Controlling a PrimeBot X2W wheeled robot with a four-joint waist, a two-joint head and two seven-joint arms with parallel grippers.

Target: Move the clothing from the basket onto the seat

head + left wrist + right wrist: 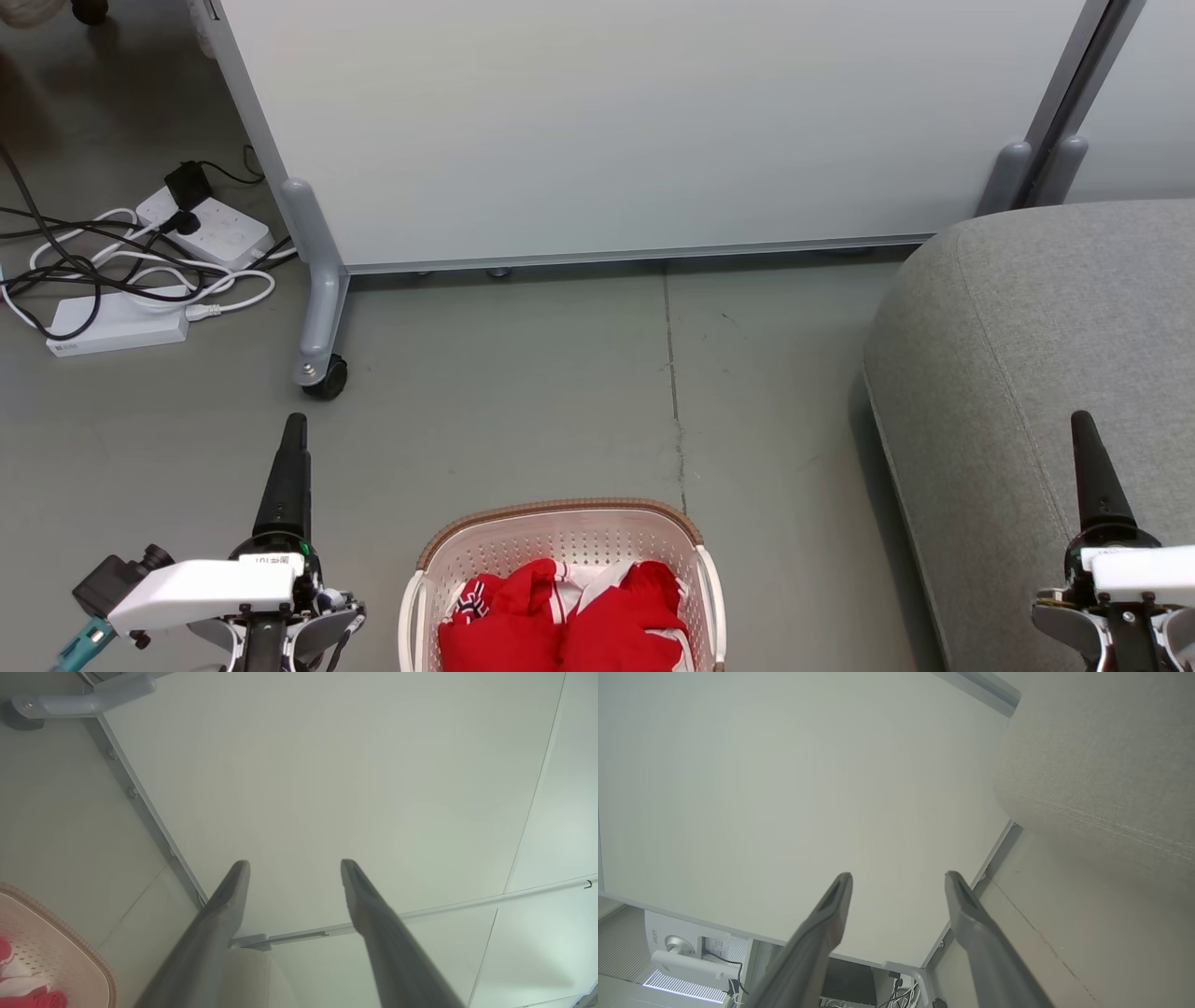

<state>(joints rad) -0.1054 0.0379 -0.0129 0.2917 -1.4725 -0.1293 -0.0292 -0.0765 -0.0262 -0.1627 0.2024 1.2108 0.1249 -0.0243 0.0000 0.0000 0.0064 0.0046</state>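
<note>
Red clothing point(569, 611) in basket point(560, 510); L gripper point(294, 863) & R gripper point(899, 875) both spread, empty.

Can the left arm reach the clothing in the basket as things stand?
Likely yes: the left gripper, open, hovers beside the basket, whose top is uncovered, with the clothing piled in plain sight.

The left gripper point(295, 863) faces a pale panel point(327, 774)

Its two dark fingers point(219, 924) stand wide apart, holding nothing. At 8 o'clock sits the basket point(70, 947) with red clothing point(46, 999) inside; at 6 o'clock, between the fingers, a corner of the seat point(252, 975)
</note>
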